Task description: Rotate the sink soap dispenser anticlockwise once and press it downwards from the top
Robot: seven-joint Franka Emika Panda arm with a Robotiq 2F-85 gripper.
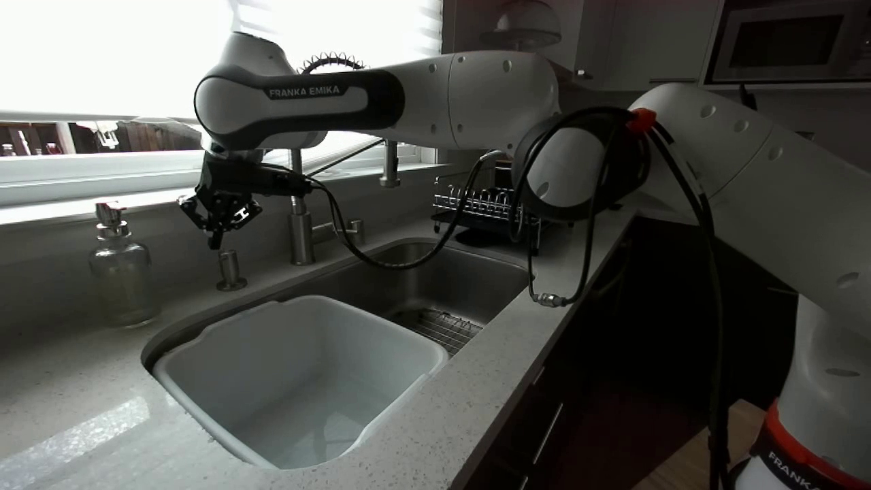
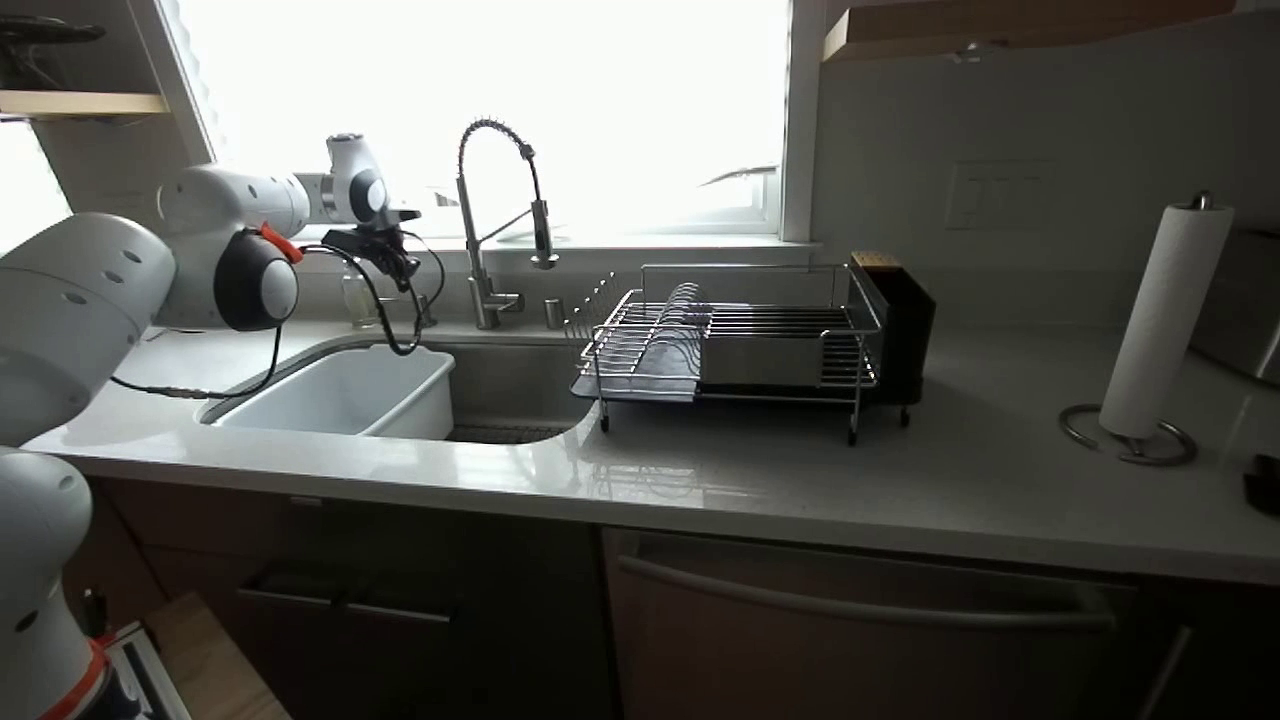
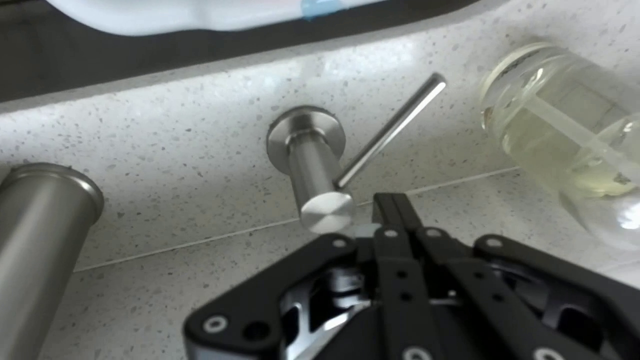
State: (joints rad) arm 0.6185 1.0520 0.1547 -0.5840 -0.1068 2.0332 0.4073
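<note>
The sink soap dispenser is a short metal post with a round flat top; it stands on the counter behind the sink in an exterior view (image 1: 230, 271) and in the wrist view (image 3: 315, 167). In the wrist view its thin rod nozzle (image 3: 392, 131) points up and right, toward the glass bottle side. My gripper (image 3: 397, 197) is shut with its fingertips together and nothing between them. The fingertips are beside the dispenser's top, to its right in the wrist view. In an exterior view the gripper (image 1: 215, 241) hangs just above the dispenser, pointing down; no contact is visible.
A clear glass pump bottle (image 1: 122, 286) stands beside the dispenser. The tall spring-coil faucet (image 2: 478, 240) stands on its other side. A white tub (image 1: 306, 306) sits in the sink (image 1: 469, 262). A dish rack (image 2: 740, 395) stands beside the sink. A window is behind.
</note>
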